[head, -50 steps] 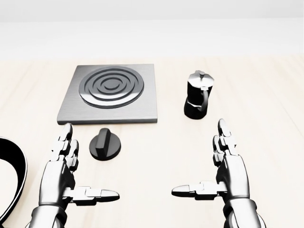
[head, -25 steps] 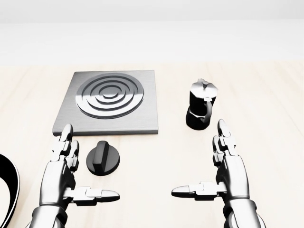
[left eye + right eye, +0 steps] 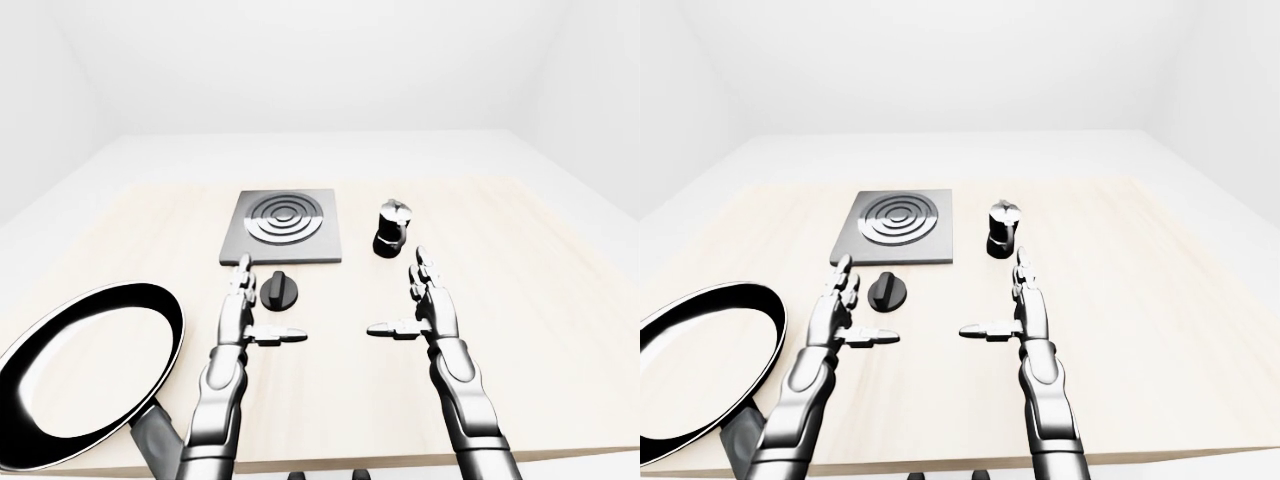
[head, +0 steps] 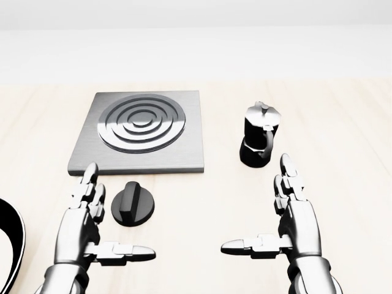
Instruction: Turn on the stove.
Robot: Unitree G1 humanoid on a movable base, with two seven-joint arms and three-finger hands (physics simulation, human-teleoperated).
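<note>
Lying just right of left-hand fingers (image 4: pixel 92 184): knob (image 4: pixel 133 204).

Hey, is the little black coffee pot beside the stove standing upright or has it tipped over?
Upright. The moka pot stands on its base on the table, lid knob on top, handle down its side.

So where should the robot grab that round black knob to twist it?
Pinch the raised ridge across the top of the knob, coming down from above. The disc lies flat on the table, so only that ridge offers something to squeeze. The open left hand, just to its left, looks best placed.
</note>
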